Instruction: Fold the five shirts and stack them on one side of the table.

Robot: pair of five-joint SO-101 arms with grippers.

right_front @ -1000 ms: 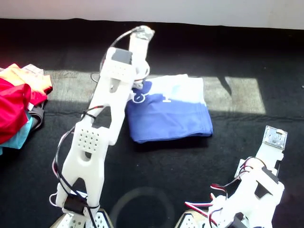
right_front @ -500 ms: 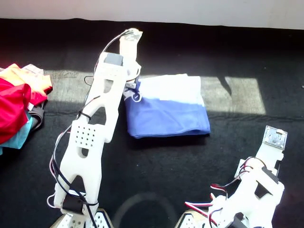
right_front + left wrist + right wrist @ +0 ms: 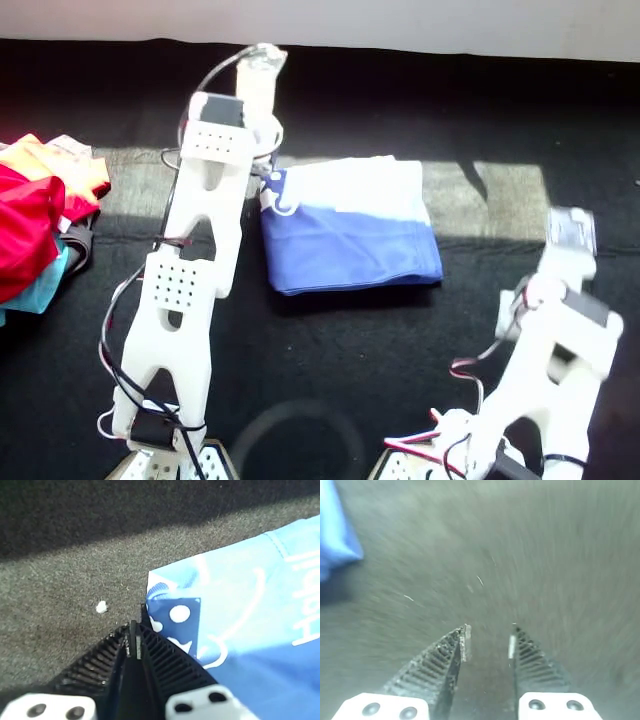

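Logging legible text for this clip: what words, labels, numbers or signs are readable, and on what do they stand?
White lettering on the blue shirt: turned sideways and partly out of frame, so not readable as a word.
White round emblem on the same shirt: a graphic, with no letters I can make out.
White marks on that shirt in the high view: too small to read.

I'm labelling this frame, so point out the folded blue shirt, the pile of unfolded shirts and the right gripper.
folded blue shirt [image 3: 350, 238], high view, middle of top face.
pile of unfolded shirts [image 3: 28, 232], high view, red shirt.
right gripper [image 3: 490, 632], right wrist view, midway between open jaws.
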